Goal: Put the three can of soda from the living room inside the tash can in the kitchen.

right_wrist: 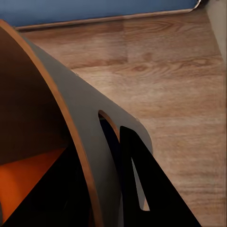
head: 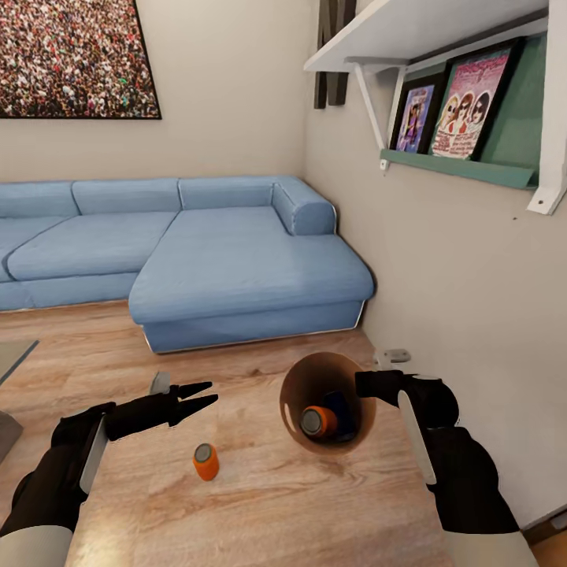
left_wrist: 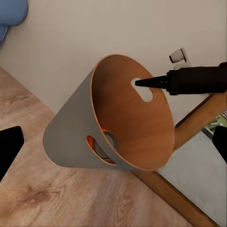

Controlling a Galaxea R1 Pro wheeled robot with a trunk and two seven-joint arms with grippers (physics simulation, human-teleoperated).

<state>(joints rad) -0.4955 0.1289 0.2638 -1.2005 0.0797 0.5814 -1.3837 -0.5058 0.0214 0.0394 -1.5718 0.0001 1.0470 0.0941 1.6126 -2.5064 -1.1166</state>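
Observation:
The tash can [head: 293, 387], a tapered bin, grey outside and light-brown inside, hangs tilted over the living room's wood floor with its mouth toward me. My right gripper [head: 364, 385] is shut on its right rim; in the right wrist view one finger [right_wrist: 139, 184] lies against the bin's outer wall [right_wrist: 71, 109]. One orange can of soda [head: 319, 422] lies inside the bin, also glimpsed through the bin's slot [left_wrist: 100, 144] and as orange [right_wrist: 26, 189] at its bottom. Another can of soda [head: 205, 461] stands upright on the floor. My left gripper [head: 201, 397] is open, a little above and left of that can.
A blue sectional sofa [head: 236, 268] fills the back. A wall [head: 457, 299] with a shelf [head: 457, 165] of framed pictures runs close on the right. A grey table corner [head: 12, 358] shows at the far left. A wood-framed panel [left_wrist: 189, 189] leans by the wall.

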